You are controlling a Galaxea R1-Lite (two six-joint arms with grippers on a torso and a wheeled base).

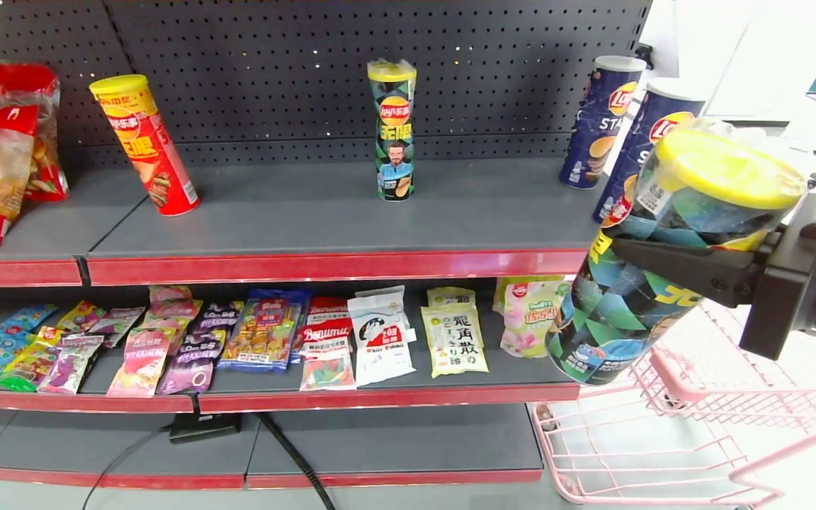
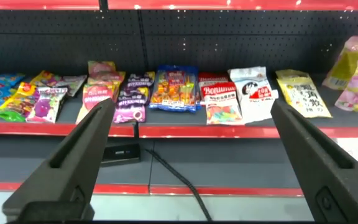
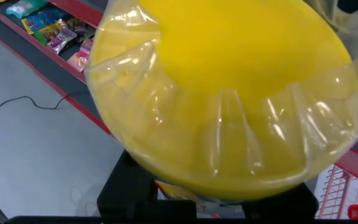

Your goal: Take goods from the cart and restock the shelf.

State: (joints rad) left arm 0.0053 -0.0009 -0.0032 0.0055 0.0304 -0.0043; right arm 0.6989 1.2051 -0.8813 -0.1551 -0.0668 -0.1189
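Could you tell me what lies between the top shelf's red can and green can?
Head view: only bare shelf between the red can and green can.

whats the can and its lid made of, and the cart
The can looks like a glossy printed cardboard tube under clear film that wrinkles over its yellow lid, likely plastic. The cart looks like pink-coated metal wire, going by its thin grid.

We see bright, even light on the top shelf (image 1: pixel 337 212). At 1 o'clock in the head view the room (image 1: pixel 734 42) behind blows out to white. The lower shelves (image 1: pixel 380 439) sit in soft shadow. Shelf edges bow toward the borders. On the can (image 1: pixel 620 304), the wrap (image 3: pixel 229 143) over the yellow lid (image 3: pixel 241 50) catches white glints.
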